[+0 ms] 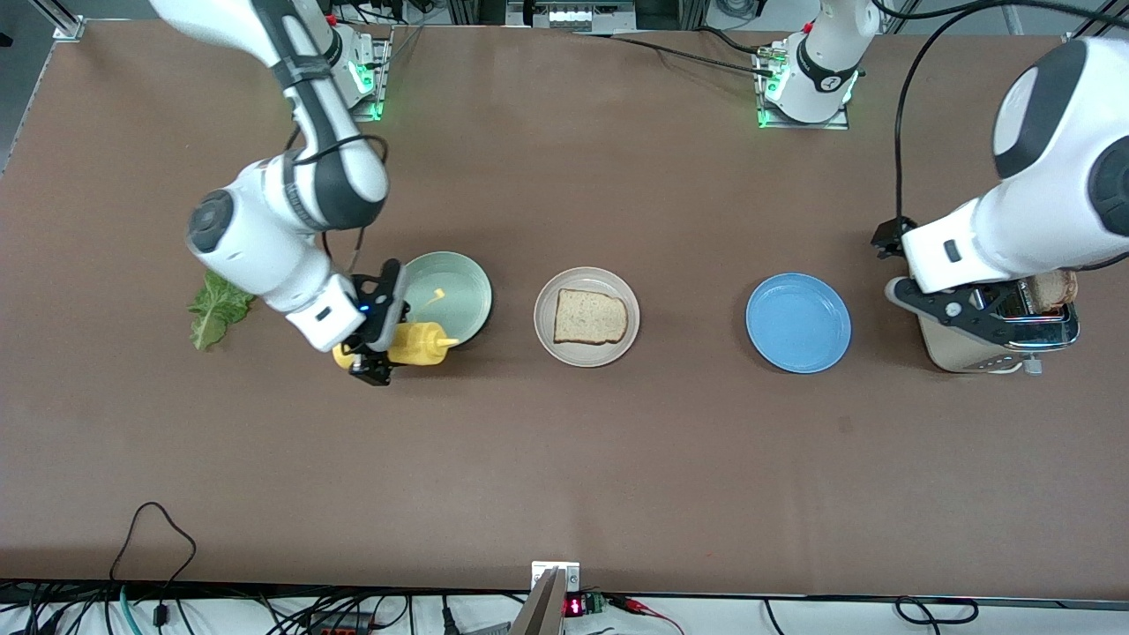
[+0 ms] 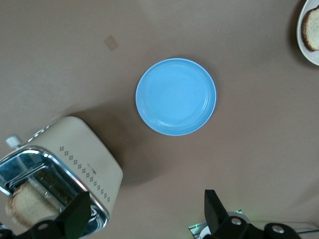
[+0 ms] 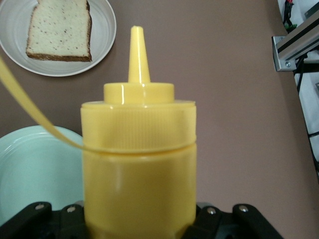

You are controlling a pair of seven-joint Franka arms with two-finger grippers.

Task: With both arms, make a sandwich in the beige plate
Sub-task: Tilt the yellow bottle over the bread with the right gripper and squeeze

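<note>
The beige plate (image 1: 586,360) sits mid-table with one toast slice (image 1: 589,317) lying flat in it; both also show in the right wrist view, plate (image 3: 102,45) and toast (image 3: 60,30). A second toast slice (image 1: 1054,289) stands in the toaster (image 1: 961,353) at the left arm's end. The lettuce leaf (image 1: 214,309) lies on the table at the right arm's end. My right gripper (image 1: 375,353) is shut on the yellow squeeze bottle (image 1: 419,343), which is tipped sideways with its nozzle toward the beige plate. My left gripper (image 1: 970,316) hangs open over the toaster, holding nothing.
A mint-green plate (image 1: 459,291) lies right beside the bottle, its rim partly under it. A blue plate (image 1: 798,323) lies between the beige plate and the toaster. A thin yellow strap (image 3: 30,104) curves off the bottle's collar.
</note>
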